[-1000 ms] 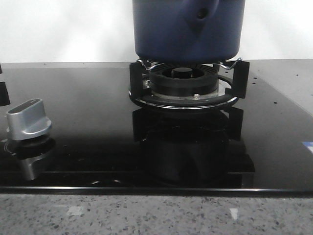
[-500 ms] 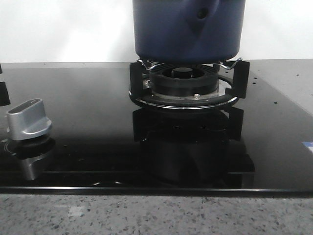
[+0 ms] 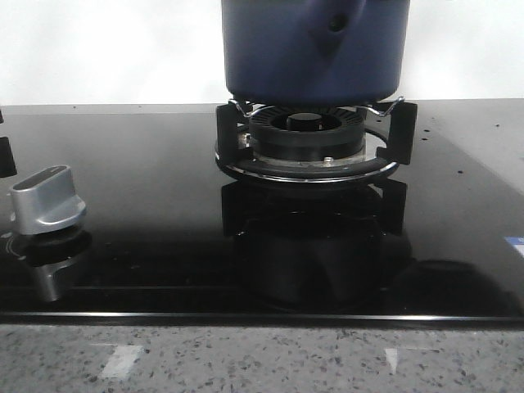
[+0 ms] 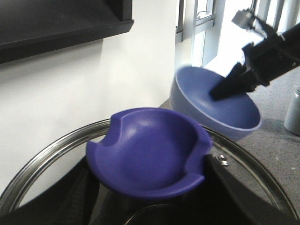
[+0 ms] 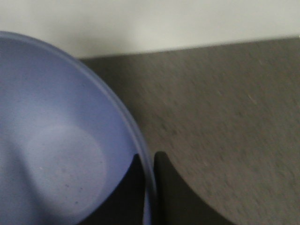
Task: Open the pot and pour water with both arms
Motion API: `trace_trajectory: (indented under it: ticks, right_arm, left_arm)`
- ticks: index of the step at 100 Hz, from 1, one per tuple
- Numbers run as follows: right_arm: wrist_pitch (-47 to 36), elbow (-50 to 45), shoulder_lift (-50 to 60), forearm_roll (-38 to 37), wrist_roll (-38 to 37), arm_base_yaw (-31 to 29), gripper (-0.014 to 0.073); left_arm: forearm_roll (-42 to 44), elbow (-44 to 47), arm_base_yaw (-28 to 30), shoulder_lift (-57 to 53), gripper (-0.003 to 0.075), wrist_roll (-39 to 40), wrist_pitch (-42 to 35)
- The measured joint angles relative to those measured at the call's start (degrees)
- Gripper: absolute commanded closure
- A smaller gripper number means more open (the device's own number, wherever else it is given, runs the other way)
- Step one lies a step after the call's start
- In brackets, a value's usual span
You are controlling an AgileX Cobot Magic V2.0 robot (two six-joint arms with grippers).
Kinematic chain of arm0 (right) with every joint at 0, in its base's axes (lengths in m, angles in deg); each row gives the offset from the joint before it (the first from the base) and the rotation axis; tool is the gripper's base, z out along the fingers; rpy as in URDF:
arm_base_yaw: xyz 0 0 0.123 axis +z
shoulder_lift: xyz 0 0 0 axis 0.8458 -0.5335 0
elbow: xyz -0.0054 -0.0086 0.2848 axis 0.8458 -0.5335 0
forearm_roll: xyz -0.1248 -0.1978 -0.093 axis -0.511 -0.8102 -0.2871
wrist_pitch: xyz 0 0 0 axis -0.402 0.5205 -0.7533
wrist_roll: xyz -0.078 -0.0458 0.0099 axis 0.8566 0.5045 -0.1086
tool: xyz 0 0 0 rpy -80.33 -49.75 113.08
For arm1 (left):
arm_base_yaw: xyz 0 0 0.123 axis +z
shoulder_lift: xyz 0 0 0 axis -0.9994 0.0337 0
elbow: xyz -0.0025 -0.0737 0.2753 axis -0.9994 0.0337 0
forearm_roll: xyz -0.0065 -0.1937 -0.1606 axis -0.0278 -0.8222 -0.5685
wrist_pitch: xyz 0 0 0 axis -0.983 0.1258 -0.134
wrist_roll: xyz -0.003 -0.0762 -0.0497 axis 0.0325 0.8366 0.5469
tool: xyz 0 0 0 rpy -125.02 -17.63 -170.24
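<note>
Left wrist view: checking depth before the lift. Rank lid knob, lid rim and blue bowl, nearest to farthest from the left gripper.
1. Lid knob, between the left gripper's fingers.
2. Lid rim, ringing the knob.
3. Blue bowl, beyond the lid, near the wall.

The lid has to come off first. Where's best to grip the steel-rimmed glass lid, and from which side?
Pinch the purple cupped knob at the centre of the steel-rimmed glass lid, coming down from above with a finger on each outer flank. It stands raised and narrow; the wide, flat rim likely offers no hold.
</note>
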Motion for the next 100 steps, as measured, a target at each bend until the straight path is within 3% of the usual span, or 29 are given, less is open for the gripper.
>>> trace_trajectory:
  ticks: [18, 38, 60, 100]
  right_arm:
    - [3.3, -7.7, -0.3, 0.0, -0.5, -7.0, 0.066]
    - [-0.1, -16.9, -0.3, -0.5, -0.5, -10.9, 0.066]
    - [-4.3, -20.8, -0.5, -1.1, -0.5, -11.4, 0.066]
    - [-4.6, -20.8, -4.4, -1.1, -0.6, -11.4, 0.0659]
  left_arm:
    - [-0.5, 0.0, -3.6, 0.0, 0.0448, -0.8, -3.2]
    - [-0.8, 0.0, -5.9, 1.2, 0.0448, -1.1, -4.0]
    - [-0.8, 0.0, -6.2, 2.5, 0.0448, -1.1, -4.6]
    - [-0.9, 0.0, -6.2, 2.5, 0.0448, -1.1, -4.6]
